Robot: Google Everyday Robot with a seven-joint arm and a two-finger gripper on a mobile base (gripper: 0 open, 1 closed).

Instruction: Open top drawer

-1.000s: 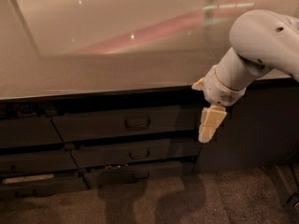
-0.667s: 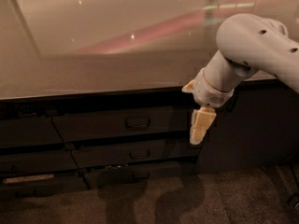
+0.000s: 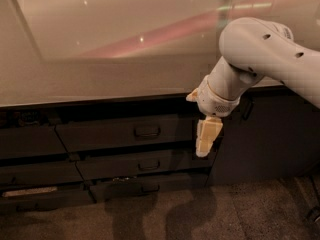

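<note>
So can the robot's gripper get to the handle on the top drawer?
Probably yes. The gripper hangs in front of one end of the top drawer, off to the side of its handle and a little lower. Nothing stands between them.

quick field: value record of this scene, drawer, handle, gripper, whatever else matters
top drawer: wide dark front under the countertop; looks shut, no inside showing
handle: small dark loop at the front's centre, nothing touching it
gripper: pale, pointing down, in front of the drawer's right end, right of the handle
arm: white, coming in from the upper right over the counter edge
lower drawers: two dark fronts below, each with a similar handle
task state: drawer not yet opened
</note>
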